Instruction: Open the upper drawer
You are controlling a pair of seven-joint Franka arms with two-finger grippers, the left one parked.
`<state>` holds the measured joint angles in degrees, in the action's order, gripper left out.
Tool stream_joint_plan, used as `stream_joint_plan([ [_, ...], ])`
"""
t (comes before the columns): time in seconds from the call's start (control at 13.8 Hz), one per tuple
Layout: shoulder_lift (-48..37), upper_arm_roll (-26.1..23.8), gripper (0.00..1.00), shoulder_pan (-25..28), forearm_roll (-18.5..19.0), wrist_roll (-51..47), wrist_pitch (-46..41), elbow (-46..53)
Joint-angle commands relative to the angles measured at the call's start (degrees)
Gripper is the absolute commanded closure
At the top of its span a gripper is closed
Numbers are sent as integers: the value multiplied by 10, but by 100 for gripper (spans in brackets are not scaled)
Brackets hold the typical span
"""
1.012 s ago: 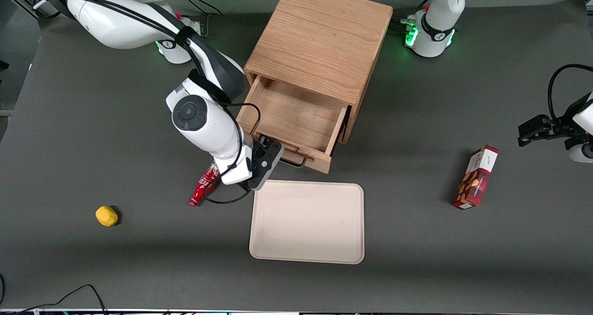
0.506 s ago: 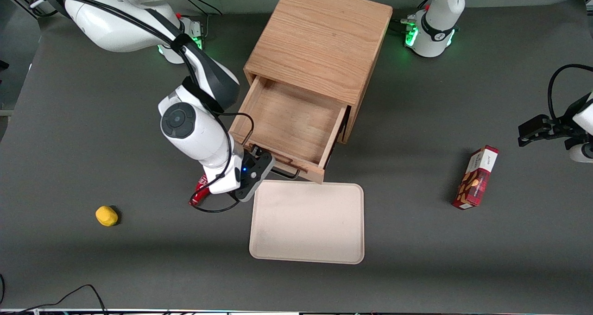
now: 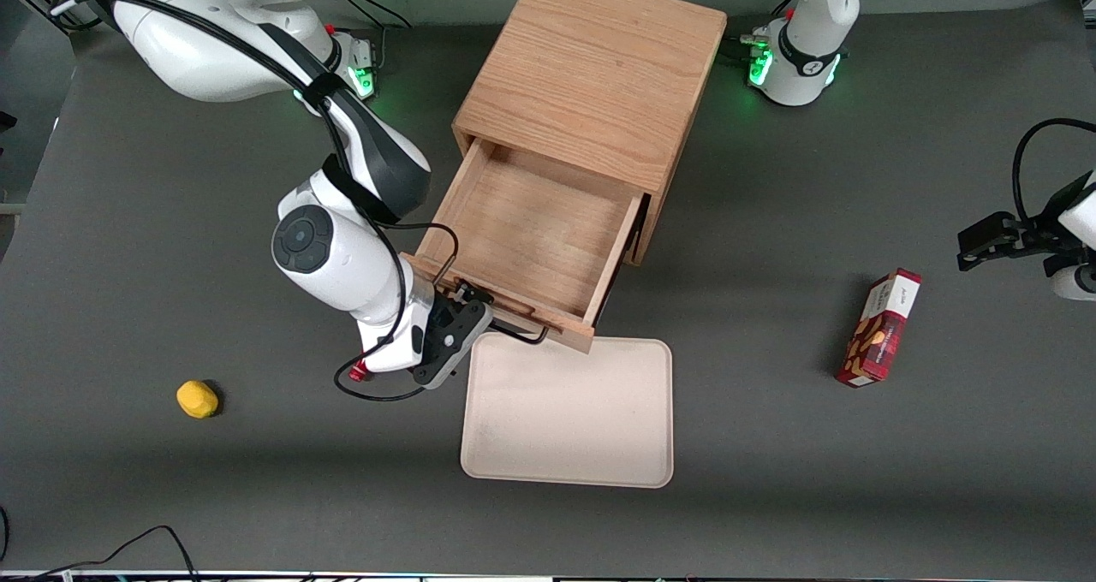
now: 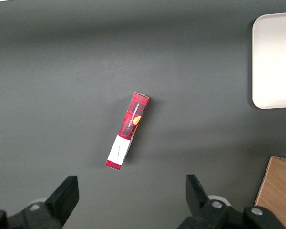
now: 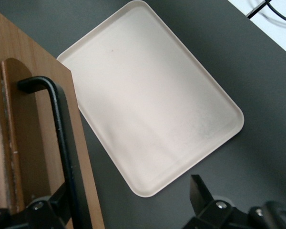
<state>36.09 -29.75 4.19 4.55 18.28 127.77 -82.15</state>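
The light oak cabinet point(image 3: 591, 77) stands mid-table. Its upper drawer point(image 3: 531, 231) is pulled far out toward the front camera and its wooden tray is empty. The drawer's front edge hangs over the rim of the beige tray point(image 3: 565, 411). The drawer below it is hidden. My right gripper point(image 3: 467, 310) sits at the working-arm end of the black wire handle point(image 3: 521, 335). In the right wrist view the gripper point(image 5: 128, 191) is open wide. The handle point(image 5: 66, 143) runs between the fingers, close against one finger point(image 5: 50, 210), over the drawer front point(image 5: 33, 95).
The beige tray point(image 5: 152, 100) lies nearer the front camera than the drawer. A red bottle point(image 3: 355, 370) peeks out beside my wrist. A yellow object point(image 3: 197, 398) lies toward the working arm's end. A red box point(image 3: 879, 328), also in the left wrist view point(image 4: 128, 130), lies toward the parked arm's end.
The upper drawer has slid farther out toward the front camera, and its front now overlaps the tray's rim. My gripper moved the same way with the handle.
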Motion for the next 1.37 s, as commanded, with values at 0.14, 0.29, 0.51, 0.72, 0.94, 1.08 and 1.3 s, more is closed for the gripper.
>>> stream_joint_plan([
  [0.14, -8, 10, 0, 10, -72, 9, -55, 37],
  [0.29, -8, 8, 0, 10, -81, 12, -61, 37],
  [0.51, -30, 7, 0, 1, -110, 11, -109, 53],
  [0.72, -102, 10, 0, -48, -114, 8, -122, 45],
  [0.94, -166, 46, 0, -132, -118, 11, -202, 31],
  [1.08, -223, 98, 0, -152, -108, 4, -258, 10],
  [1.3, -315, 158, 0, -169, -86, -37, -273, -83],
])
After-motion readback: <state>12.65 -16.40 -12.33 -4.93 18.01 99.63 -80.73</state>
